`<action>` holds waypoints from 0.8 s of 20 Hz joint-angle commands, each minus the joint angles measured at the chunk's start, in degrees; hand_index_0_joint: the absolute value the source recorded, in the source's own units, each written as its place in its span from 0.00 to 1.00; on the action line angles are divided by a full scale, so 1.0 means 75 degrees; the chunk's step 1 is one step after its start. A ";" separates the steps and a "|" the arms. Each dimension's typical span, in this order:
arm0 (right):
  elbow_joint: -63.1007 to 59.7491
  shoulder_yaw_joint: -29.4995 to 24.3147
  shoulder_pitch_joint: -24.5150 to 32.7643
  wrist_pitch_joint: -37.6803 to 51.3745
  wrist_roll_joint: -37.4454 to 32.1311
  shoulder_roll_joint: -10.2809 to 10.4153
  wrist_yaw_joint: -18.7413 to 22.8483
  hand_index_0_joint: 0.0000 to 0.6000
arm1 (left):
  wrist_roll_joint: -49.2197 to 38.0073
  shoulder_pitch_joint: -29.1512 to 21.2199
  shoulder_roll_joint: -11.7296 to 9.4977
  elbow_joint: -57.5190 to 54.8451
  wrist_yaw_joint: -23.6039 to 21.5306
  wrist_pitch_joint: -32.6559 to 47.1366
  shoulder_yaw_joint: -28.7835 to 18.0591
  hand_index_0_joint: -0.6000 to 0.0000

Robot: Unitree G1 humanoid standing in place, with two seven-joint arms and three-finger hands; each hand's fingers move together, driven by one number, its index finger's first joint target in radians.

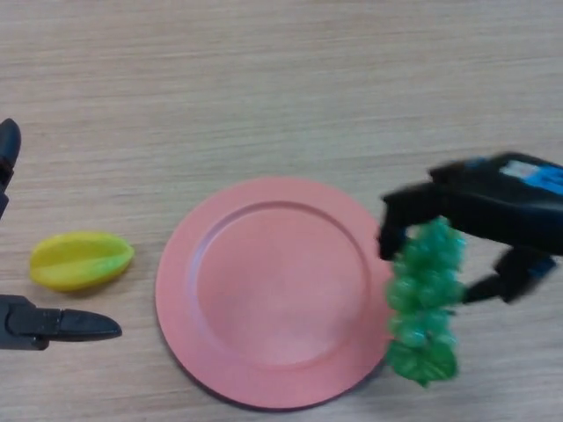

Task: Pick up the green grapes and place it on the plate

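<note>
Grapes (425,303) dangle at the pink plate (264,290) rim's right edge, pinched at the top by right hand (493,211) — soft, floppy, likely light. Left hand (53,323) idle, fingers straight, near starfruit (81,260).

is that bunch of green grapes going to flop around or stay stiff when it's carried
Probably floppy: the green grapes hang in a long cluster below the right hand, which grips only the top. It may swing, since the lower end dangles free by the plate rim. Single grapes could perhaps drop off.
</note>
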State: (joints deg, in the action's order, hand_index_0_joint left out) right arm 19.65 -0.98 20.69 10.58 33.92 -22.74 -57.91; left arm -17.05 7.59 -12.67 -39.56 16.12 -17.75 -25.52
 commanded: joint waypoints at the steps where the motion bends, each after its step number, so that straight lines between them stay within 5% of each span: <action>1: 0.0592 0.0242 0.1155 -0.0025 -0.0091 0.0277 0.1031 1.00 | -0.0174 -0.0086 -0.0172 -0.0398 0.0015 0.1269 -0.0307 1.00; 5: 0.0645 0.1263 0.2045 -0.1340 0.0433 0.1422 0.1011 1.00 | -0.0270 -0.0028 -0.0154 -0.0530 0.0094 0.1181 -0.0333 1.00; 6: 0.0671 0.1358 0.2073 -0.1586 0.0461 0.1477 0.0973 1.00 | -0.0294 -0.0012 -0.0137 -0.0542 0.0109 0.1193 -0.0351 1.00; 8: -0.0019 0.1378 0.2407 -0.0264 0.1067 0.1444 0.1590 1.00 | -0.0336 0.0043 -0.0064 -0.0551 0.0141 0.1310 -0.0385 1.00; 10: -0.0195 0.1274 0.2516 0.0188 0.1268 0.1484 0.1850 0.67 | -0.0376 0.0081 -0.0039 -0.0551 0.0164 0.1347 -0.0410 1.00; 13: 0.0011 0.1174 0.2395 0.0128 0.1330 0.1573 0.2418 0.01 | -0.0454 0.0246 0.0028 -0.0648 0.0277 0.1306 -0.0511 1.00; 16: 0.0450 0.1101 0.2031 -0.0301 0.1061 0.1579 0.2382 0.00 | -0.0373 0.0289 0.0132 -0.0706 0.0300 0.1415 -0.0465 1.00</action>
State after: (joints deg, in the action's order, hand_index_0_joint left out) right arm 20.65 11.89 33.04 7.34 45.15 -10.83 -45.29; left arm -17.40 10.41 -10.19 -41.54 17.55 -16.63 -25.90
